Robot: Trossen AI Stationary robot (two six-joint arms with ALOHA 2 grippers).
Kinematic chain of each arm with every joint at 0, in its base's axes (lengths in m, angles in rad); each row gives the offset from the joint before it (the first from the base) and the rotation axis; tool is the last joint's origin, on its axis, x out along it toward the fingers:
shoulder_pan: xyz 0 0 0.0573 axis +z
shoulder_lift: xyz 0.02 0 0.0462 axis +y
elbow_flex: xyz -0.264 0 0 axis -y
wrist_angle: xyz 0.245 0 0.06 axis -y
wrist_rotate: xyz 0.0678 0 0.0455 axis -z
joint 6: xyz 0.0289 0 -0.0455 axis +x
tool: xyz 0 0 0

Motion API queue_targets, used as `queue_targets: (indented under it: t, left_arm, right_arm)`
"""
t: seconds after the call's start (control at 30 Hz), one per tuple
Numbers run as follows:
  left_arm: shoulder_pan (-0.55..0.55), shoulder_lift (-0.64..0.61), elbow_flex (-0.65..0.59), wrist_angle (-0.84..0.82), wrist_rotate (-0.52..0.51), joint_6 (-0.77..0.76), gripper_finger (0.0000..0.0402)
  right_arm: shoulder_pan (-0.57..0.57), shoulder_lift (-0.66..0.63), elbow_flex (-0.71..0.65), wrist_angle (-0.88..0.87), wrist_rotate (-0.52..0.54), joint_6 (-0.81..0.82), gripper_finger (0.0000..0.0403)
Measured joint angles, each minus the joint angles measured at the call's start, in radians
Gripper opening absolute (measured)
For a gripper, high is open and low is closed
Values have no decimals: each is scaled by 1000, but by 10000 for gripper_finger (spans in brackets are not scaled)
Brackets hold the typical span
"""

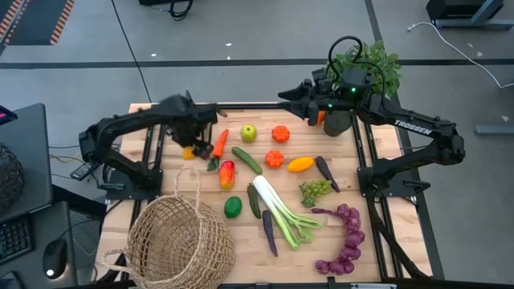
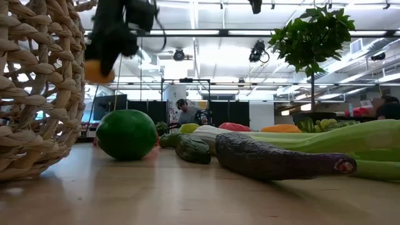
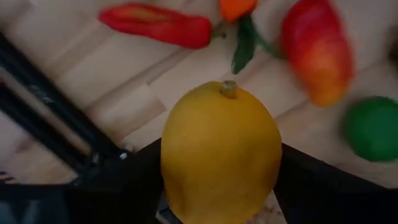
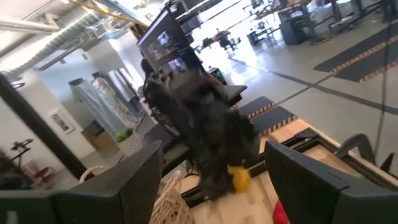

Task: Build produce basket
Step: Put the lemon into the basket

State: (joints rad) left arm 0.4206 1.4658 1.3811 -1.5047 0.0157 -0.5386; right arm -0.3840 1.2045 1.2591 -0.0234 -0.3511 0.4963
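Two dark arms reach in over the wooden bench (image 1: 161, 189) in the overhead picture. The left claw (image 1: 189, 149) sits in the upper left part of the bench, pinching a yellow fruit (image 3: 219, 152) between its fingers; the left wrist picture shows that fruit filling the middle of the frame, stem up, with a dark finger on each side. In the low picture the same claw (image 2: 100, 65) hangs at the upper left, the fruit raised off the bench beside the basket wall.

The right claw (image 1: 291, 94) hovers near the top centre of the overhead frame, over the bench's far edge, its fingers spread and holding nothing.

The basket (image 1: 178, 241) lies at the lower left of the overhead picture, its thin handle arching toward the middle.

Most of the produce remains spread on the bench: a carrot (image 1: 220, 143), a green apple (image 1: 248, 132), an orange pepper (image 1: 280, 133), a cucumber (image 1: 246, 159), a leek (image 1: 283, 210), green grapes (image 1: 315, 190), a string of purple onions (image 1: 347, 241) at the lower right, and a round green fruit (image 1: 232, 207) just right of the basket. A leafy plant (image 1: 371, 64) stands at the upper right.
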Motion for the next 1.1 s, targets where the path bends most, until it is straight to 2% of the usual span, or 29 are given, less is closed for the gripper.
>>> queue_targets:
  t: [0.07,0.2,0.33,0.43,0.8,1.1]
  left_arm:
    - [0,0,116,-67,-8,-25,249]
    - [-37,-26,324,-64,18,-116,232]
    - [-129,-36,492,-65,23,-209,234]
    - [-226,-40,563,-64,21,-236,239]
    - [-667,3,576,-66,23,-295,244]
    - [-944,37,576,-67,23,-236,241]
  right_arm:
    - [-5,0,0,-2,-30,-1,285]
    - [-16,0,0,-15,-86,-1,285]
    - [-31,-3,0,-36,-147,-2,285]
    - [-42,-4,0,-39,-186,-2,285]
    - [-78,-4,0,-45,-338,2,285]
    - [-81,-4,0,-47,-389,34,285]
